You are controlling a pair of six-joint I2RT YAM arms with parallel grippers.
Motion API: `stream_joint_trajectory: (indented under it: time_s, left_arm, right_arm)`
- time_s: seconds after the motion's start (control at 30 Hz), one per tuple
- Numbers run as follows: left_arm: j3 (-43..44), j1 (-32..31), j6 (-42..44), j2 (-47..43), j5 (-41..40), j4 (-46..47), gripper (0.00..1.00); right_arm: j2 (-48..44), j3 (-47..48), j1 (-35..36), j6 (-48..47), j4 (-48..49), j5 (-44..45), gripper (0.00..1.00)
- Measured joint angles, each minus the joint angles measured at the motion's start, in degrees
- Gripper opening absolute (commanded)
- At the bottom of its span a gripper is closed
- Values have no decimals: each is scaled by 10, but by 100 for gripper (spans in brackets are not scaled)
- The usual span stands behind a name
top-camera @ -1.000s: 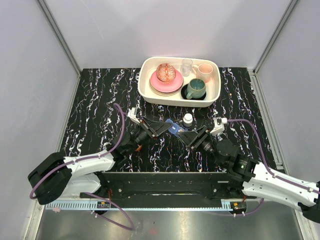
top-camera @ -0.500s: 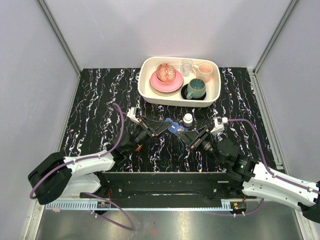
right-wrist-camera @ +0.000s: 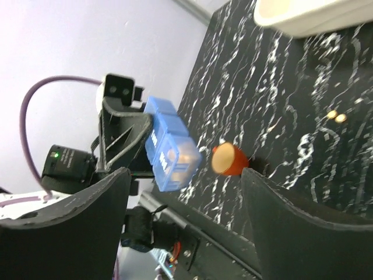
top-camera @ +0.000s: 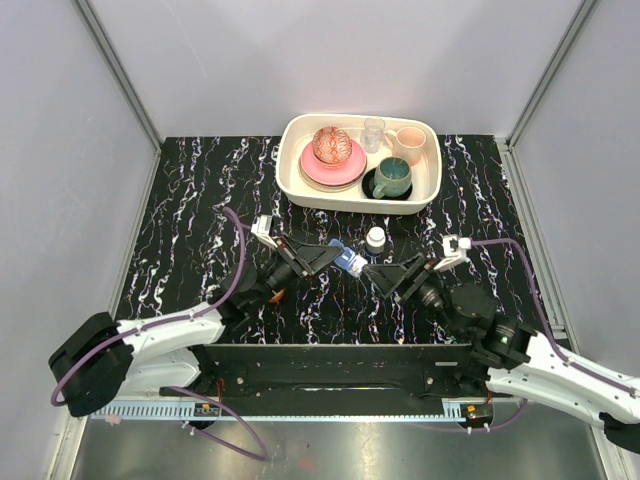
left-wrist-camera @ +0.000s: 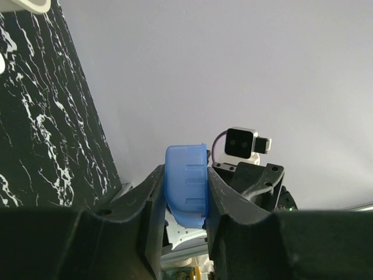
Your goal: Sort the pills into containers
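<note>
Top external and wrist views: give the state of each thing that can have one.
Blue translucent rectangular pill box: gripped, lifted off the black marbled table.
Left hand: shut on the pill box.
Right hand: open, empty.
Small round orange cup: on the table, untouched.
White bottle: upright, untouched.
Two yellow pills: loose on the table.

Both arms stretched low toward table centre, wrists angled inward, tips close and facing; left gripper (top-camera: pixel 345 260) clamped on the blue pill box (left-wrist-camera: pixel 186 181), right gripper (top-camera: pixel 383 275) fingers spread wide, apparently holding nothing.
</note>
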Motion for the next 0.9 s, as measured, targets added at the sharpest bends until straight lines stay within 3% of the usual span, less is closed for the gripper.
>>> stream_joint_trajectory:
  time_s: [0.2,0.4,0.77,0.83,0.9]
  left_arm:
    - [-10,0,72,-76,0,-78,0]
    - [-84,0,142,-99,-2,-123,0]
    - [-130,-13,202,97,24,-73,6]
    - [-120,-16,209,145,27,-62,10]
    - [-108,-19,209,176,30,-46,23]
  right_arm:
    - [-55,59,0,-83,-121,76,83]
    - [-55,108,0,-131,-200,126,83]
    - [-55,110,0,-162,-258,160,82]
    - [-58,110,0,-170,-262,161,82]
    - [-63,110,0,-178,-266,165,82]
